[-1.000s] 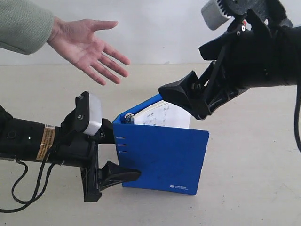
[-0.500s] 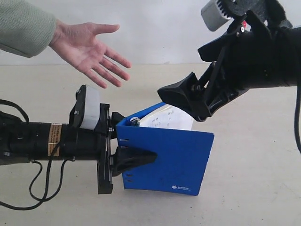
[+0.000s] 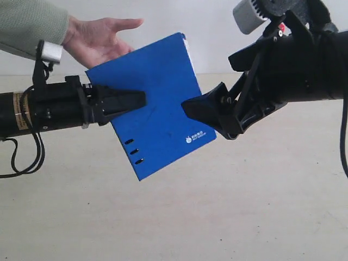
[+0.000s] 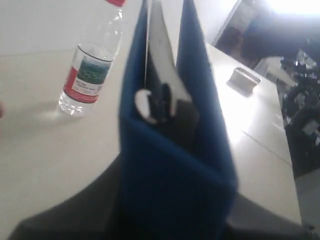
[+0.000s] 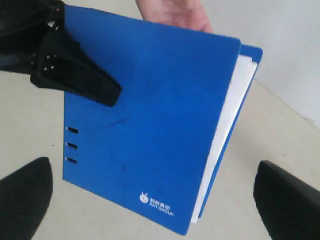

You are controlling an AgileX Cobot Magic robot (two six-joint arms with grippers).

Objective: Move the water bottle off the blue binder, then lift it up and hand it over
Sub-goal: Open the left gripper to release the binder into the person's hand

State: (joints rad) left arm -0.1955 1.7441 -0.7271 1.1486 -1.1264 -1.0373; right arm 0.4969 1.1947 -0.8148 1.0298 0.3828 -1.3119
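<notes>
The blue binder (image 3: 157, 109) hangs in the air, tilted, with its white pages (image 5: 225, 135) edge-on. My left gripper (image 3: 138, 100) is shut on its spine side, one finger (image 5: 82, 75) flat on the cover near the slots. In the left wrist view the binder (image 4: 175, 150) fills the space between the fingers of my left gripper (image 4: 170, 220). The water bottle (image 4: 90, 75) is on the table beyond it, apart from the binder; the exterior view does not show it. My right gripper (image 3: 209, 81) stands wide open beside the binder's right edge, holding nothing; in the right wrist view the right gripper (image 5: 157, 215) faces the cover.
A person's open hand (image 3: 103, 38) in a green sleeve reaches in just behind the binder's top corner, and the hand (image 5: 175, 12) also shows past the binder's top edge. The beige tabletop (image 3: 217, 206) lies below. Dark clutter (image 4: 302, 100) lies beyond the table's far edge.
My left gripper has raised the binder off the table and turned it, bringing it up towards the person's hand. The right arm has stayed where it was.
</notes>
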